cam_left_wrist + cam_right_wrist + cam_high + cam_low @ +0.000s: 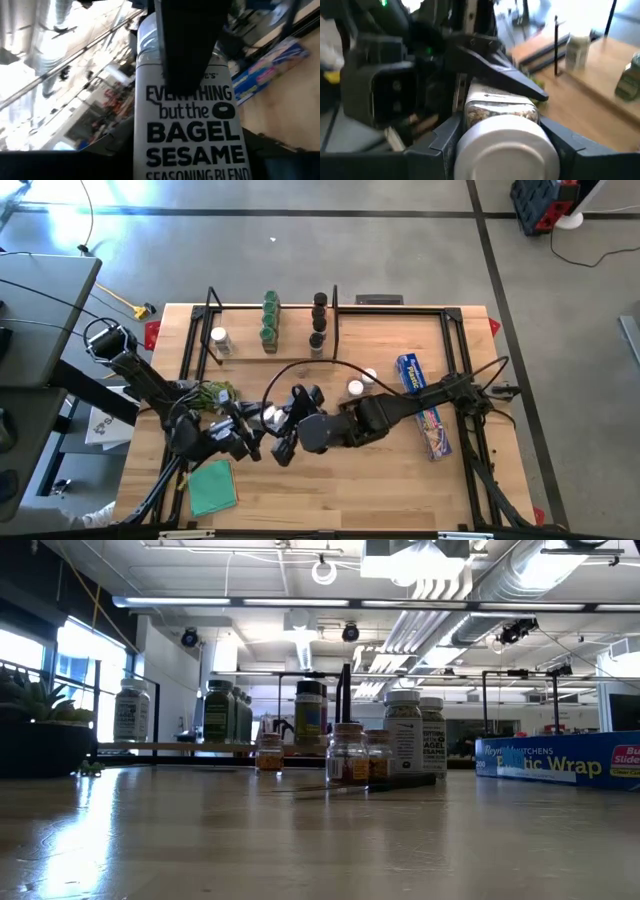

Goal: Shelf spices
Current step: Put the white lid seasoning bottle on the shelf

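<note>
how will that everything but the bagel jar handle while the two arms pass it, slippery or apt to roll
The bagel seasoning jar is a smooth cylinder with a glossy label, so probably slippery. Its round white cap sits between the right gripper's jaws; set down sideways, it would likely roll. It looks rigid, not floppy.

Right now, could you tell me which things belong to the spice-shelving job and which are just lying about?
Job:
- bagel seasoning jar, held between both claws
- shelf with green-capped jars
- loose jars

Lying about:
- blue wrap box
- green cloth
- plant
</note>
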You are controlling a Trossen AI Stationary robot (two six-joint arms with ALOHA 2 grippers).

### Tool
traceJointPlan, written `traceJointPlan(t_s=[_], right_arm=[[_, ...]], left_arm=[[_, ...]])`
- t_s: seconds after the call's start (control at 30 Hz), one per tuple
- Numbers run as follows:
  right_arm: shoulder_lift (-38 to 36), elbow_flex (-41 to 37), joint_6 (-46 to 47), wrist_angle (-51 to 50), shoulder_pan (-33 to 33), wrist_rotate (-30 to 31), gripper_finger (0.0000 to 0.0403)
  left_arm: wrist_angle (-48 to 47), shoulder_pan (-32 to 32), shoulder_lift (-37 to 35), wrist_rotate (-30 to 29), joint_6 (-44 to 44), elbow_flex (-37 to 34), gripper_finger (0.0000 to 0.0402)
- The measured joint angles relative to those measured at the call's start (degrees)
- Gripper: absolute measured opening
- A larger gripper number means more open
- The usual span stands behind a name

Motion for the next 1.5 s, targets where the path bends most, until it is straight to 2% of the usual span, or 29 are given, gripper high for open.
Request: traceJointPlan(t_s=[0.07, 0.23, 0.27, 0.37, 0.43, 0.5, 0.6, 0.67, 0.87, 0.97, 1.1, 1.33, 1.43, 1.5], right_arm=[[-0.4, 0.1, -0.7, -4.7, -0.9, -3.4, 0.0186], [-0.3, -0.4, -7.6, -14.8, -3.7, -11.7, 0.0186], [0.0, -0.4, -9.2, -15.0, -4.0, -12.7, 0.0186], [0.0, -0.4, -13.5, -20.8, -4.3, -14.2, 0.0186], [-0.3, -0.3, -16.5, -23.4, -4.5, -15.1, 0.0186], [-0.1, -0.8, -20.7, -25.4, -4.7, -15.2, 0.0186], [0.2, -3.4, -27.4, -25.4, -4.9, -16.0, 0.0186], [0.2, -6.0, -29.5, -23.9, -4.8, -16.1, 0.0186], [0.5, -15.3, -31.4, -14.9, -4.8, -21.9, 0.0186], [0.4, -18.7, -32.1, -10.2, -5.0, -22.1, 0.0186], [0.4, -21.0, -29.6, -10.2, -5.6, -22.2, 0.0186], [0.4, -21.6, -27.2, -9.3, -6.5, -23.8, 0.0186], [0.4, -21.6, -27.2, -9.3, -6.4, -23.8, 0.0186], [0.4, -21.6, -27.1, -9.5, -6.4, -24.8, 0.0186]], left_arm=[[-3.2, 1.0, 0.1, 2.7, -5.9, 0.0, 0.0208], [-15.5, 4.9, -1.0, 8.5, -22.6, 0.2, 0.0312], [-18.8, 6.1, -1.5, 11.3, -26.8, 0.2, 0.0323], [-30.0, 9.6, -2.2, 24.7, -41.3, 0.1, 0.0335], [-34.7, 11.9, -2.5, 32.8, -47.9, 0.2, 0.0336], [-36.7, 13.9, -2.3, 38.4, -52.2, -0.9, 0.0337], [-36.1, 16.1, -1.4, 40.4, -54.4, -3.9, 0.0337], [-32.2, 17.5, -1.5, 41.2, -55.4, -5.4, 0.0338], [-23.0, 21.2, -0.9, 49.3, -58.7, -9.7, 0.0338], [-20.3, 22.8, 0.9, 52.0, -60.0, -10.9, 0.0339], [-18.1, 24.4, 4.7, 58.1, -61.2, -10.9, 0.0339], [-11.1, 25.8, 13.9, 57.9, -62.6, -10.9, 0.0339], [-9.5, 26.8, 16.1, 56.7, -63.8, -10.9, 0.0339], [-8.0, 27.2, 16.9, 58.1, -64.4, -10.9, 0.0338]])
